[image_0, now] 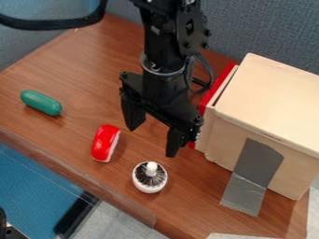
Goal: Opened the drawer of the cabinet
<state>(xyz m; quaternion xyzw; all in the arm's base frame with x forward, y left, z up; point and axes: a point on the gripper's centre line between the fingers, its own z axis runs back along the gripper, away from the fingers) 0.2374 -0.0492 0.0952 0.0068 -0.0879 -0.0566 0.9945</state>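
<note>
In the camera view, your black arm [163,51] drops from the top edge over a brown wood-grain table [78,63], its pincer [154,141] spread wide beside a pale wooden cabinet [271,98]. The two fingers point down with a broad gap between them and nothing held in it; one is near the cabinet's front, though whether the two touch, you cannot tell from here.

The cabinet stands at the right, its red front [218,87] turned toward your arm and seen nearly edge-on, partly behind the pincer. A thin dark line runs between that front and the box along the top; how far the drawer is out, you cannot tell. Gray tape [252,170] runs down the near side wall and onto the table.

To the left of the pincer you have a red-and-white piece [105,143] lying near the table's edge, and farther left a green oblong [41,102] on its side. Just below the pincer in the view sits a round white item [149,177] with a dark ribbed top and a white knob. A black cable [62,23] loops across the upper left corner, before a gray-blue fabric partition [274,32].
</note>
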